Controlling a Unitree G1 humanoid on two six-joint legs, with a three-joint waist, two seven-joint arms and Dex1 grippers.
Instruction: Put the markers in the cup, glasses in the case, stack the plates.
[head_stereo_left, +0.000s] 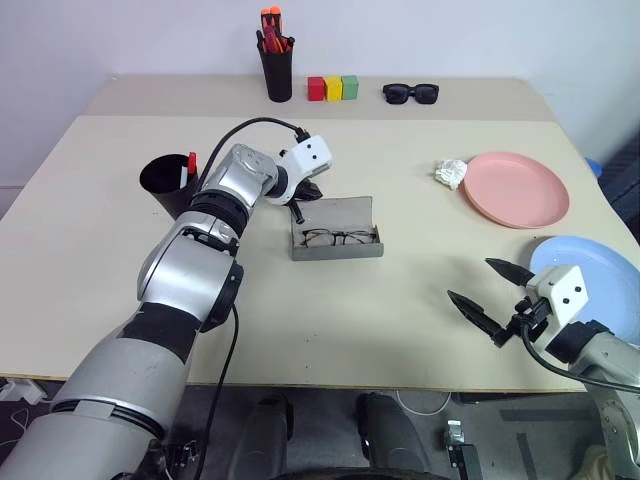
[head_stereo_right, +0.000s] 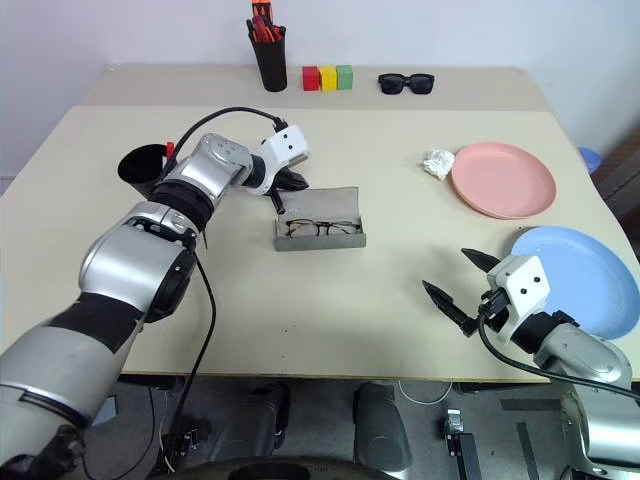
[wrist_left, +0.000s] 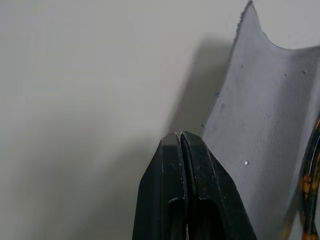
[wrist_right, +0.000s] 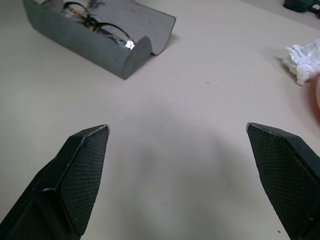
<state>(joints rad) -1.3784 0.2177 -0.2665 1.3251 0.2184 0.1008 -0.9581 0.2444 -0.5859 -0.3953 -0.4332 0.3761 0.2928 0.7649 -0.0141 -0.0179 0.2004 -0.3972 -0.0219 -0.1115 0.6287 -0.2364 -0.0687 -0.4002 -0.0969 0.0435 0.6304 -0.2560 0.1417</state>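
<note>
The grey case (head_stereo_left: 336, 246) lies open mid-table with the wire-rimmed glasses (head_stereo_left: 339, 237) inside it. My left gripper (head_stereo_left: 299, 209) is shut and empty, its tips at the left end of the case's lid (wrist_left: 265, 140). The black cup (head_stereo_left: 163, 183) stands to the left of it with a red-capped marker (head_stereo_left: 191, 164) upright inside. The pink plate (head_stereo_left: 515, 188) lies at the right, and the blue plate (head_stereo_left: 600, 268) lies nearer the front edge. My right gripper (head_stereo_left: 470, 280) hovers open and empty just left of the blue plate. The right wrist view shows the case (wrist_right: 95, 37) ahead of these fingers.
A crumpled white paper (head_stereo_left: 452, 173) lies by the pink plate's left rim. At the back stand a black pen holder (head_stereo_left: 276, 68) with orange-red pens, three coloured blocks (head_stereo_left: 332, 88) and black sunglasses (head_stereo_left: 410, 93). The table's front edge runs nearer to me than my right gripper.
</note>
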